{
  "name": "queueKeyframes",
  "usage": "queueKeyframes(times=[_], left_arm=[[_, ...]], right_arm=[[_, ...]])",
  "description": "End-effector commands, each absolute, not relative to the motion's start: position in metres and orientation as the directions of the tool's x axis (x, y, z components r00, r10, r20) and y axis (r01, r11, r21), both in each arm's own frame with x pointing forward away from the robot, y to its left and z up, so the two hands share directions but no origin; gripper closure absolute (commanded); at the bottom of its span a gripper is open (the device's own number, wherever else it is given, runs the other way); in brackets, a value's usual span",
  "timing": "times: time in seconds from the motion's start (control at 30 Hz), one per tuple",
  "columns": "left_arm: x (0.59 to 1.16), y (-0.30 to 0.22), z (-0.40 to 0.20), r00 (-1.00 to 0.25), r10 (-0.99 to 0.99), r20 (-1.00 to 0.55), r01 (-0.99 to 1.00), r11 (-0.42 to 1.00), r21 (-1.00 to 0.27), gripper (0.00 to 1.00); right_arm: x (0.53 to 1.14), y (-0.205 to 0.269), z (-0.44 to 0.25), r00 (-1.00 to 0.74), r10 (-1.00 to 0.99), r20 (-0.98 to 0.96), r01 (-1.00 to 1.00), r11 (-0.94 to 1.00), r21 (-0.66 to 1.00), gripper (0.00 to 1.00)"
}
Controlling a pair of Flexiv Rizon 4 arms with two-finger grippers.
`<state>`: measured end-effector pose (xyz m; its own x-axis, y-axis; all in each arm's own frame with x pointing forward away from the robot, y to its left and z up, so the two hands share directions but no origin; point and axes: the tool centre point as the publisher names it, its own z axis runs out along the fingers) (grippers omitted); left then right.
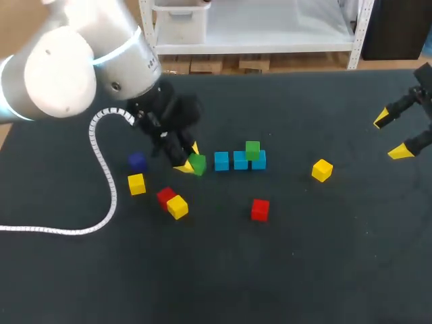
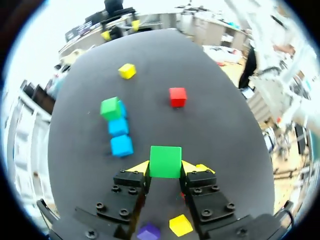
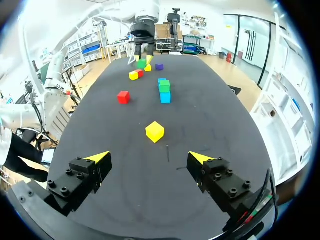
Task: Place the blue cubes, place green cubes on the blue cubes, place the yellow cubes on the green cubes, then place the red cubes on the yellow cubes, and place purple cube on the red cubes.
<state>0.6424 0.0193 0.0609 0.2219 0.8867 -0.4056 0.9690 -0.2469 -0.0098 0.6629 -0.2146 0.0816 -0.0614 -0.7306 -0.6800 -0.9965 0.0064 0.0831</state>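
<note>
My left gripper (image 1: 191, 159) is shut on a green cube (image 1: 198, 164), which sits squarely between the yellow tips (image 2: 165, 161). It is just left of a row of three blue cubes (image 1: 239, 160). Another green cube (image 1: 252, 150) sits across the middle and right-hand blue cubes (image 1: 259, 160). In the left wrist view the blue row (image 2: 120, 136) lies ahead of the fingers and slightly to one side. My right gripper (image 1: 391, 136) is open over the table's far right, with nothing between its fingers (image 3: 150, 160). A yellow cube (image 3: 154, 131) lies ahead of it.
Loose cubes lie around: a purple one (image 1: 138, 160), a yellow one (image 1: 136, 183), a red one (image 1: 165, 197) touching a yellow one (image 1: 177, 206), a red one (image 1: 260, 209), and a yellow one (image 1: 322, 169). A white coiled cable (image 1: 101, 158) trails across the left side.
</note>
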Motion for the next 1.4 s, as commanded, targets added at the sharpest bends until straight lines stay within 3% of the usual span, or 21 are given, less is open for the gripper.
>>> queueKeyframes(times=[0.03, 0.43, 1.4], left_arm=[[0.647, 0.014, 0.065, 0.016, 0.936, -0.353, 1.0, -0.008, 0.023, 1.0], [0.672, -0.015, 0.053, -0.069, 0.912, -0.403, 0.997, 0.078, 0.005, 1.0], [0.699, -0.049, 0.041, -0.004, 0.904, -0.428, 1.0, 0.007, 0.006, 1.0]], right_arm=[[0.664, -0.215, 0.081, -0.06, -0.729, -0.682, -0.997, 0.005, 0.083, 0.0], [0.664, -0.215, 0.081, -0.06, -0.729, -0.682, -0.997, 0.005, 0.083, 0.0], [0.664, -0.215, 0.081, -0.06, -0.729, -0.682, -0.997, 0.005, 0.083, 0.0]])
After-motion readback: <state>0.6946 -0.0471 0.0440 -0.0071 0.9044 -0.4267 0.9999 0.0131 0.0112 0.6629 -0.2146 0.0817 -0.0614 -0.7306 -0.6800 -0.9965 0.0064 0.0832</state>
